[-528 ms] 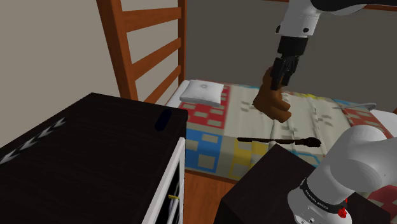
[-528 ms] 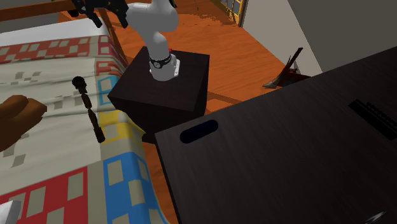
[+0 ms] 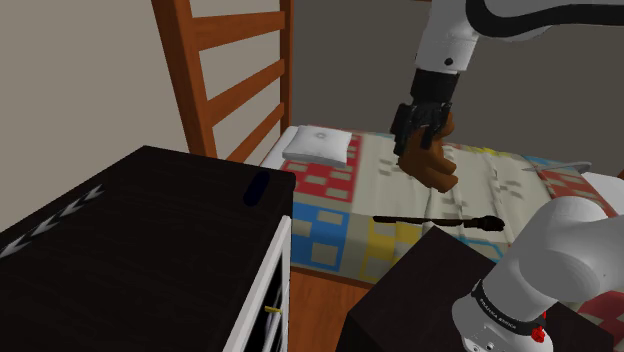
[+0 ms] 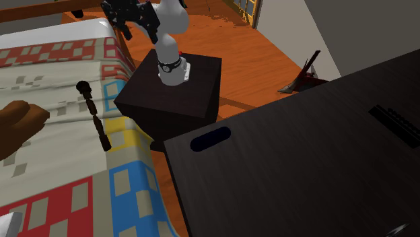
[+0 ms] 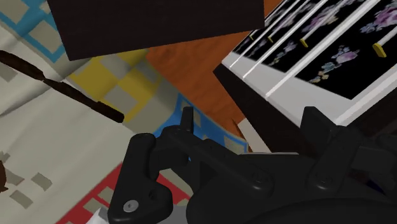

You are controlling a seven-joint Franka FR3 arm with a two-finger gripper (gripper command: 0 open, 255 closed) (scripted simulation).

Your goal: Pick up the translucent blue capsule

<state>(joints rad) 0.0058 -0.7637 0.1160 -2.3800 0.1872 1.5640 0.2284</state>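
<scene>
The capsule (image 3: 257, 188) is a small dark blue pill shape lying flat on the black dresser top (image 3: 130, 240), near the edge that faces the bed. In the second exterior view the capsule (image 4: 210, 138) lies close to the dresser's (image 4: 323, 168) corner nearest the stand. My black gripper (image 3: 412, 128) hangs high over the bed, in front of a brown object (image 3: 434, 166), well off to the shoulder view's right of the capsule and above it. The gripper (image 4: 120, 16) sits at the top of the second exterior view, beyond the stand.
A patchwork bed (image 3: 340, 220) carries a white pillow (image 3: 320, 143), the brown object (image 4: 17, 124) and a thin dark stick (image 3: 435, 220). A wooden ladder (image 3: 230, 70) rises behind the dresser. The dark stand box (image 4: 171, 91) sits between bed and dresser. Drawer fronts (image 5: 331, 51) appear in the wrist view.
The gripper has swung toward the shoulder view's left and turned, moving nearer the dresser side. The capsule and the things on the bed have not moved.
</scene>
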